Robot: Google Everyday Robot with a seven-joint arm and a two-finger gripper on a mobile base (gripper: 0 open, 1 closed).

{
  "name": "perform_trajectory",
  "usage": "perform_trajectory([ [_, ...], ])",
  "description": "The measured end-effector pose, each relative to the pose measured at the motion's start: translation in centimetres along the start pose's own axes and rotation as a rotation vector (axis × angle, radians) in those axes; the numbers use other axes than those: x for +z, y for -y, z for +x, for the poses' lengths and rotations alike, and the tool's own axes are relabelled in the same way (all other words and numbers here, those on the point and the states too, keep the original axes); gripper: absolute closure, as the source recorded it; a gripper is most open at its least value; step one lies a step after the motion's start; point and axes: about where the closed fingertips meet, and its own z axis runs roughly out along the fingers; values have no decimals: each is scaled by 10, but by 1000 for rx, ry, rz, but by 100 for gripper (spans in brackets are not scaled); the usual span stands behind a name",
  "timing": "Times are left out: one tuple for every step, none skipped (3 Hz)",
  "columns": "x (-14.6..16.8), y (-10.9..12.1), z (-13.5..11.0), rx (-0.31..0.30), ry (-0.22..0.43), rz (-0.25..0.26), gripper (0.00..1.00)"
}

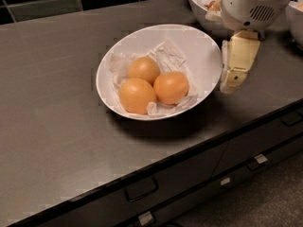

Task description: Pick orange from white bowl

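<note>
orange (171, 87) in white bowl (201, 44), fingers (239, 60) beside rim.

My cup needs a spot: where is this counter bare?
Bare: the counter left of the white bowl, to the tiled wall, and the strip along its front edge. Crowded right: the gripper beside the bowl's rim, another bowl behind.

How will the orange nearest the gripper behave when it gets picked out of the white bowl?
The nearest orange looks round and smooth, so it may roll or slip if pinched off-centre. It rests against the front orange and the back orange, which could shift as it lifts. The crumpled paper beneath likely yields. The gripper hangs just outside the white bowl.
</note>
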Motion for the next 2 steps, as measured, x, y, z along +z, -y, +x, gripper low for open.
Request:
perform_trajectory([
  [7,8,-16,-38,12,-2,0],
  [18,13,-32,-77,23,-18,0],
])
